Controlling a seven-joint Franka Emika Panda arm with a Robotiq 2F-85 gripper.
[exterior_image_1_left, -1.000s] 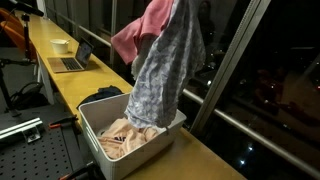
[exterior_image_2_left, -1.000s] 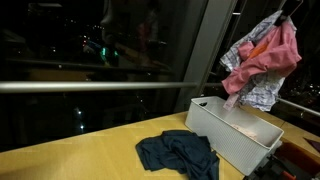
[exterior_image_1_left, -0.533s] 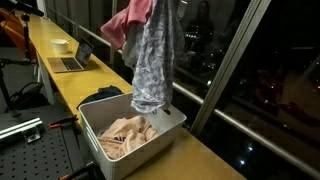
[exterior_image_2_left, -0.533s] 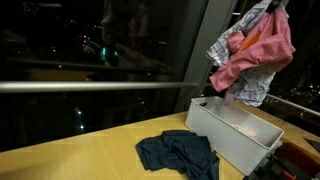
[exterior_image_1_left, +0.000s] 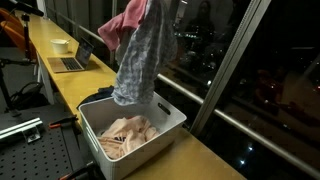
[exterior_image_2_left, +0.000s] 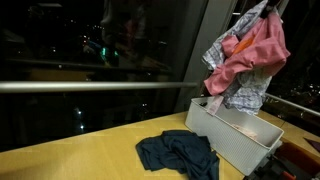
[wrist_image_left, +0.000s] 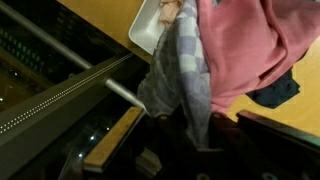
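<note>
The gripper (wrist_image_left: 200, 140) is clamped tight on a bunch of fabric, its fingers buried in the folds in the wrist view, and two garments hang from it together: a pink garment (exterior_image_1_left: 124, 26) and a grey patterned garment (exterior_image_1_left: 140, 62). In both exterior views the bundle dangles high in the air above a white bin (exterior_image_1_left: 93, 142), the grey piece hanging lowest with its hem just over the bin's far rim, the pink one bunched beside it near the top. A beige cloth (exterior_image_1_left: 128, 134) lies crumpled inside the bin. The bin stands on a yellow tabletop (exterior_image_2_left: 90, 150) along a dark window, and a dark blue garment (exterior_image_2_left: 180, 155) lies spread on the tabletop just beside it. Farther along the tabletop sit a laptop (exterior_image_1_left: 72, 60) and a white cup (exterior_image_1_left: 61, 45).
</note>
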